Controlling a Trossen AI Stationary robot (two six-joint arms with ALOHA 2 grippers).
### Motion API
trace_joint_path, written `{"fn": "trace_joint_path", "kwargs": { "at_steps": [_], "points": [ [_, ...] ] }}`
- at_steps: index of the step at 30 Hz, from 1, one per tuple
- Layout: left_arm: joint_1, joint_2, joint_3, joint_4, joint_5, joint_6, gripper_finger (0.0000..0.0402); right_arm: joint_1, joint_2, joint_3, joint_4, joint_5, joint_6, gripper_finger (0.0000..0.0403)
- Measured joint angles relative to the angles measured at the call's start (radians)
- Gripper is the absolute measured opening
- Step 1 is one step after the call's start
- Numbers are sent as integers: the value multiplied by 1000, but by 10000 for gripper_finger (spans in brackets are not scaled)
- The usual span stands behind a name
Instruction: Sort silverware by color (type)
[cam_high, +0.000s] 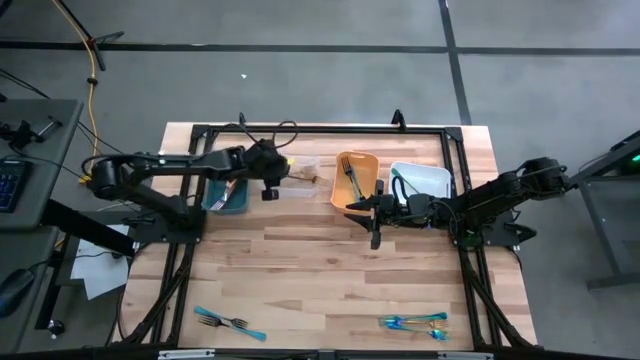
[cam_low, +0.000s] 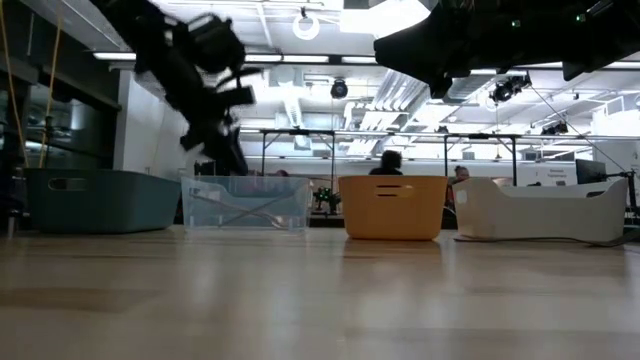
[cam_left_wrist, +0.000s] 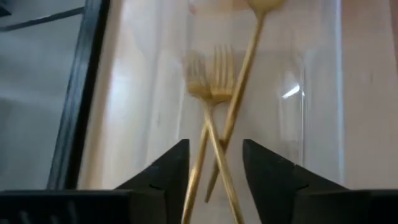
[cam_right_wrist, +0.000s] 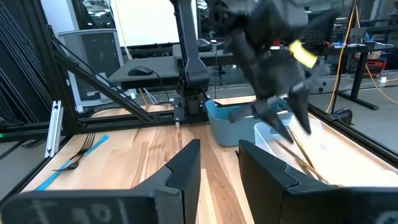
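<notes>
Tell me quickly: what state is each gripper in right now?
Left gripper: open, holding nothing, over the gold forks in the clear bin.
Right gripper: open, holding nothing, beside the orange bin.

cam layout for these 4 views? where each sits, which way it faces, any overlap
High: overhead, straight down on the table; both arms show.
Low: table height, level toward the four bins; left arm overhead.
Left wrist: looks down past its own fingers into the clear bin at gold forks.
Right wrist: looks across the table past its own fingers at the left gripper.
Shared: clear bin in high, low, left wrist.
</notes>
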Motion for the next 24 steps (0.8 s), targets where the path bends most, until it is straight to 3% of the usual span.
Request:
{"fn": "trace_joint_path", "kwargs": {
  "at_steps": [3, 6, 8, 11, 14, 19, 24],
  "points": [
    [-22, -52, 64, -58, 46, -120, 168, 0, 0, 0, 0, 0, 0, 103],
    [-47, -128, 73, -40, 204, -268, 179, 0, 0, 0, 0, 0, 0, 103],
    [-79, -184, 49, 15, 291, -343, 181, 0, 0, 0, 0, 0, 0, 103],
    [-163, -266, -41, 158, 319, -418, 181, 0, 0, 0, 1, 0, 0, 103],
    [-266, -335, -160, 345, 250, -457, 181, 0, 0, 0, 2, 0, 3, 103],
    [-417, -392, -342, 661, 27, -465, 181, 0, 0, 0, 3, 0, 3, 103],
    [-487, -394, -431, 789, -77, -458, 181, 0, 0, 0, 5, 0, 3, 103]
  ]
}}
